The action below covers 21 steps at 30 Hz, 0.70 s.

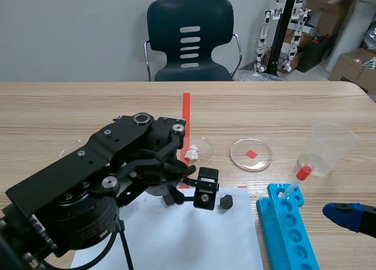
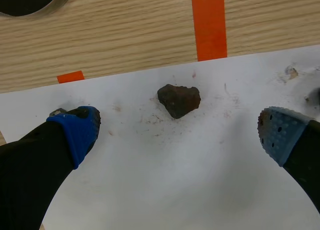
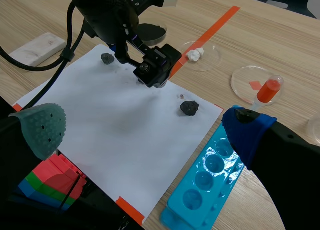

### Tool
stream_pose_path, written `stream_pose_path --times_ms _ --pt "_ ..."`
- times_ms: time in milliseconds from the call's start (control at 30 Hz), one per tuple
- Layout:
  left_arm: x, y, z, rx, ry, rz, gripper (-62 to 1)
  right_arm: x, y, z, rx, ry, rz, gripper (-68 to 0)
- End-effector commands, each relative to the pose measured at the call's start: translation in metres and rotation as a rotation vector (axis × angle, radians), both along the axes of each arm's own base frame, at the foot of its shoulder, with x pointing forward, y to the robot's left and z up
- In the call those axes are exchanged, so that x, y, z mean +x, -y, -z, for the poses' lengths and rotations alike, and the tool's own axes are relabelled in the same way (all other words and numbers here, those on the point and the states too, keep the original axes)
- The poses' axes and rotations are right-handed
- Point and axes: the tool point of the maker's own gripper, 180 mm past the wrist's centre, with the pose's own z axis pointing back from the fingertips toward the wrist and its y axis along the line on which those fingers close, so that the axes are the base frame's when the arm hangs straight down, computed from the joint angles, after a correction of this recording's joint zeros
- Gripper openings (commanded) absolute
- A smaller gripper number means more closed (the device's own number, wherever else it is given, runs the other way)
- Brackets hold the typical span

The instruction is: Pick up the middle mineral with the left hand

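The middle mineral (image 2: 179, 100), a reddish-brown lump, lies on the white paper (image 2: 165, 190) between and just ahead of my left gripper's (image 2: 177, 135) open fingers, touching neither blue pad. In the scene view the left gripper (image 1: 189, 195) hangs low over the paper (image 1: 176, 240) and partly hides that mineral. A dark mineral (image 1: 226, 202) lies to its right, also seen in the right wrist view (image 3: 189, 108), and another dark mineral (image 3: 107, 58) lies at the paper's far left corner. My right gripper (image 3: 145, 135) is open and holds nothing, raised at the table's right (image 1: 346, 216).
A petri dish holding a white lump (image 1: 192, 152) sits beyond the paper, and a dish with a red square (image 1: 251, 154) to its right. A clear cup (image 1: 330, 147), a red-capped dropper (image 1: 296, 179) and a blue tube rack (image 1: 288, 229) stand at the right. Coloured blocks (image 3: 50, 185) lie under the right gripper.
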Motion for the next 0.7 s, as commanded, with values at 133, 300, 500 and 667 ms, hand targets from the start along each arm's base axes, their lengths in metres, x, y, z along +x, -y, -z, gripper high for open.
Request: stream_pose_path --times_ms 133,300,500,667 --pt "0.012 0.003 -0.001 0.000 -0.001 -0.014 1.4 0.005 -0.004 -0.011 0.026 0.034 -0.002 0.4" --pt "0.012 0.006 0.008 0.014 -0.025 -0.002 1.4 0.005 -0.004 -0.011 0.026 0.034 -0.002 0.4" --pt "0.012 0.014 0.012 0.008 -0.032 0.022 1.4 0.005 -0.004 -0.011 0.026 0.034 -0.002 0.4" --pt "0.012 0.017 0.014 0.006 -0.031 0.033 1.4 0.005 -0.004 -0.011 0.026 0.034 -0.002 0.4"
